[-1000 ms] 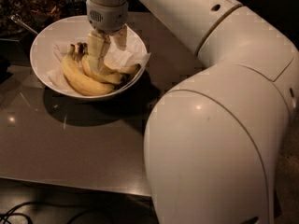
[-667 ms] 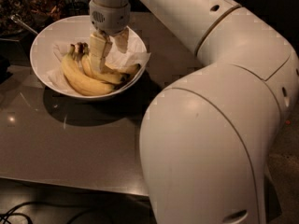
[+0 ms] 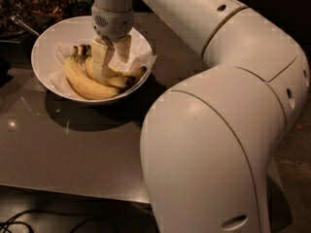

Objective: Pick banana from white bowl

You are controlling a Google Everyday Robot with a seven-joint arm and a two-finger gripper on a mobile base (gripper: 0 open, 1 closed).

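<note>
The white bowl, lined with crumpled white paper, stands at the back left of the table. Yellow bananas lie in it with their dark stems pointing to the back left. The longer banana lies along the front. The shorter banana, with a dark tip toward the right rim, lies just behind it. My gripper reaches down into the bowl from above. Its fingers are spread, one finger touching the shorter banana and the other behind it. The middle of that banana is hidden by the finger.
The bowl sits on a grey-brown table whose front edge runs along the bottom left. My large white arm fills the right half of the view. Dark clutter lies behind the bowl, and cables lie below the table edge.
The gripper has stayed in the bowl over the bananas, barely shifting. The arm's big elbow has swung a little to the left in the view.
</note>
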